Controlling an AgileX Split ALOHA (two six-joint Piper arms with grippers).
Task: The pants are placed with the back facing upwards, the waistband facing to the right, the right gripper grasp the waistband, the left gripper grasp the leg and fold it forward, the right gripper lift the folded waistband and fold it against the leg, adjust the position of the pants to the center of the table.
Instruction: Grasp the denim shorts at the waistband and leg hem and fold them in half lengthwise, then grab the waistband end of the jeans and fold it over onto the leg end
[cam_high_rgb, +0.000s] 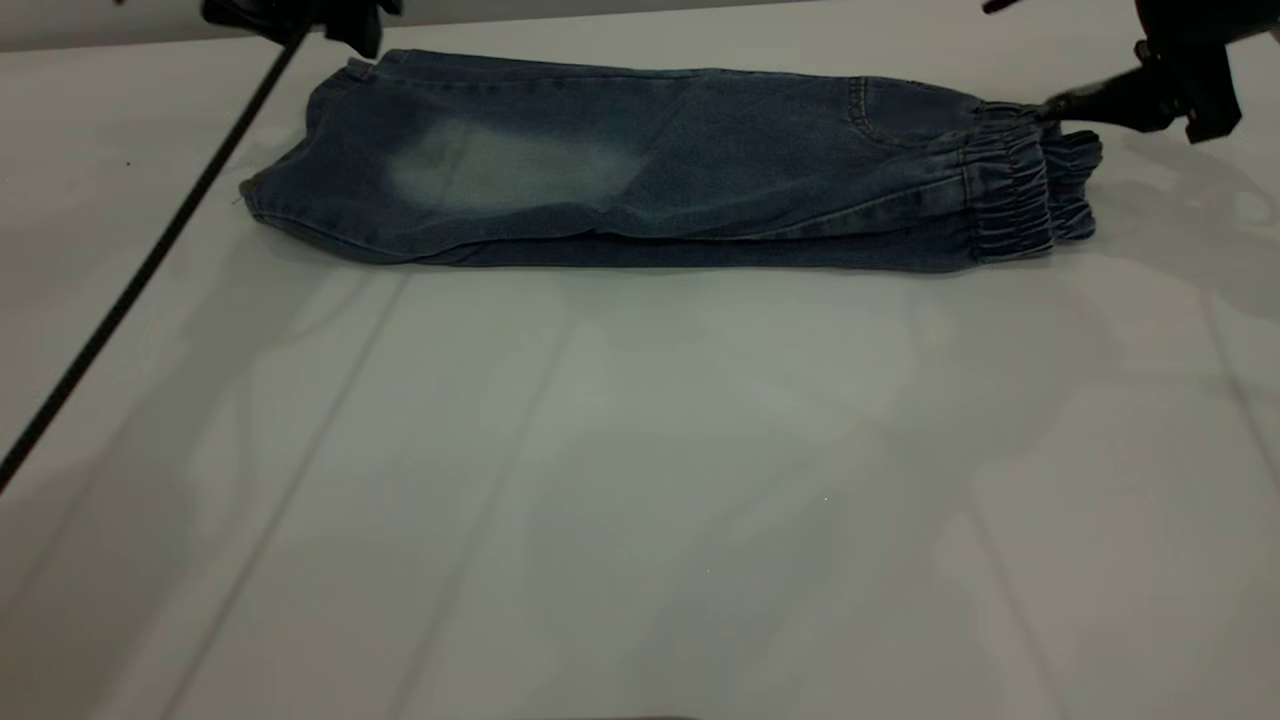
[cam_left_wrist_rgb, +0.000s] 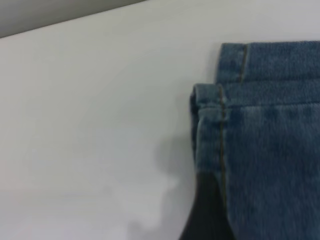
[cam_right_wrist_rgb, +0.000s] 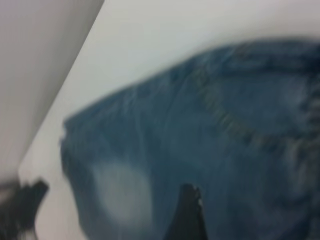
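Fingertips of the right gripper are touching the waistband; their grip cannot be judged. Pants are lying folded lengthwise at the far table edge, the left gripper hovering by the hem. Next: folding waistband onto leg.

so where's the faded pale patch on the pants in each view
exterior view: pale patch sits left of centre on the pants, toward the leg end.
left wrist view: not in it; only the leg hem shows.
right wrist view: patch lies low, beside a dark finger.
shared landmark: the leg hem.
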